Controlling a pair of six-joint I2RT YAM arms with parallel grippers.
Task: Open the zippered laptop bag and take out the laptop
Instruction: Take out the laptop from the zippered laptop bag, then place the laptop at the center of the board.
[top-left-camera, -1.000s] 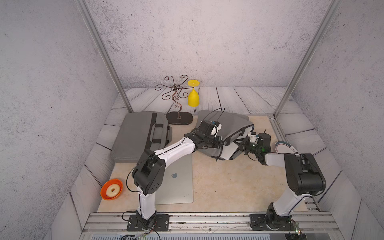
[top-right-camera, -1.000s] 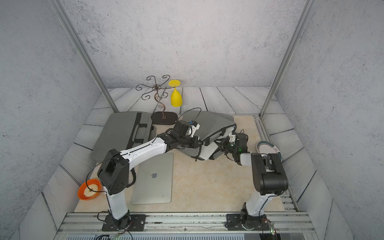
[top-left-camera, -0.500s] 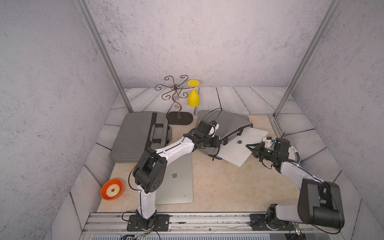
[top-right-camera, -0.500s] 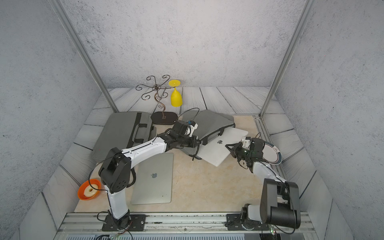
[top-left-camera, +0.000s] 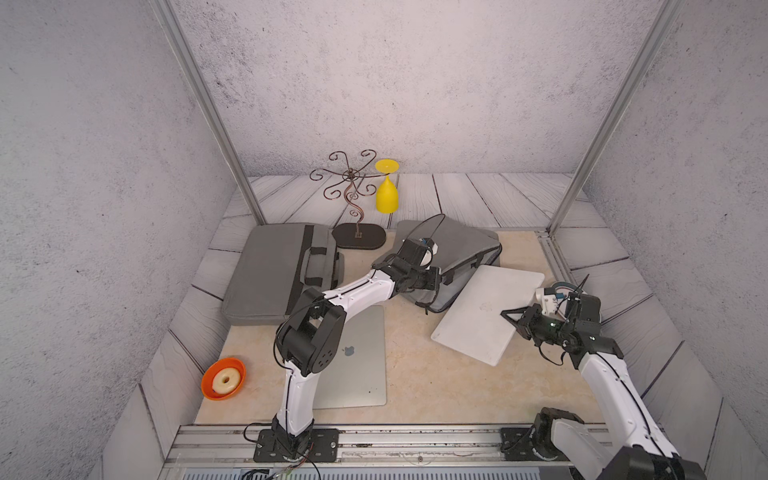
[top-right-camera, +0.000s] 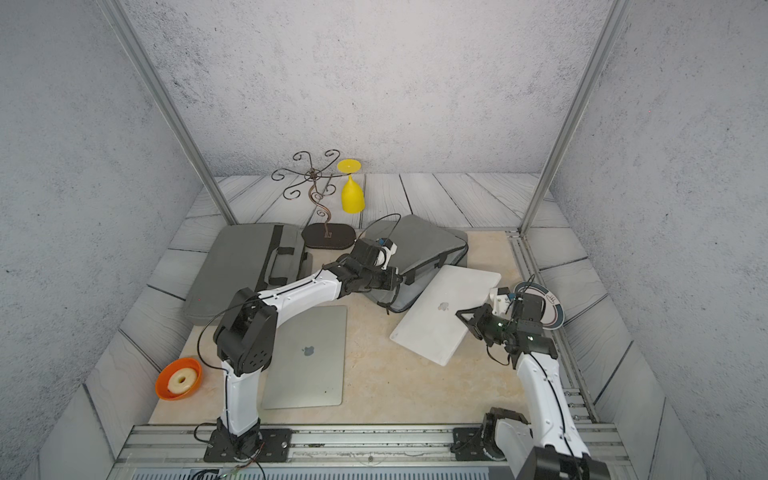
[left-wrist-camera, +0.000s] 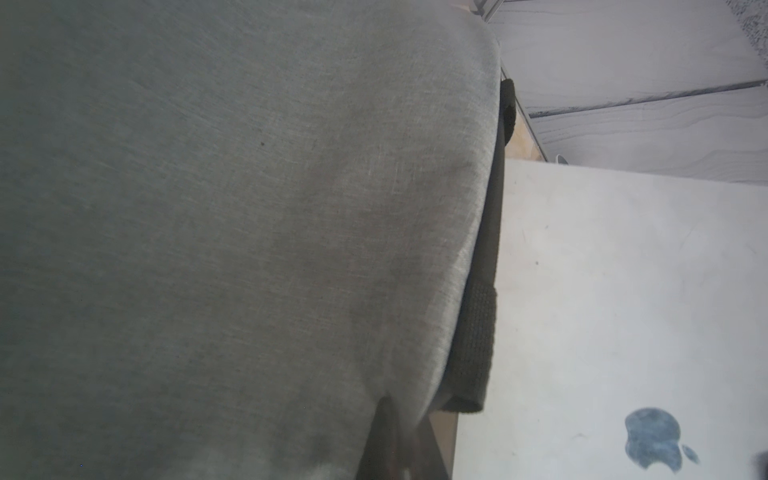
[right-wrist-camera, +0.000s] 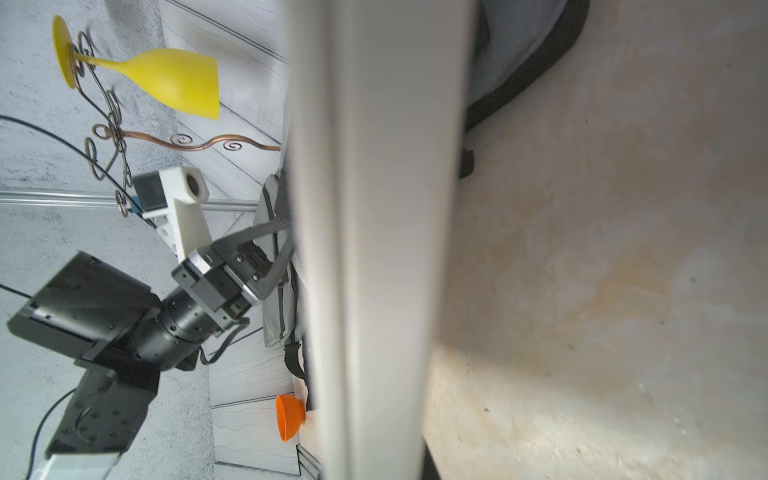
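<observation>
White lid up, the laptop (top-left-camera: 478, 307) now lies outside the laptop bag (top-left-camera: 457, 245) in both top views, at four o'clock from it; a second ago it sat mostly inside. Your right gripper (top-left-camera: 513, 318) is clamped on its edge; your left gripper (top-left-camera: 436, 279) stays pinched shut on the bag. Left wrist: bag fabric, laptop just beside. Right wrist: laptop edge close up. Extraction appears done.
</observation>
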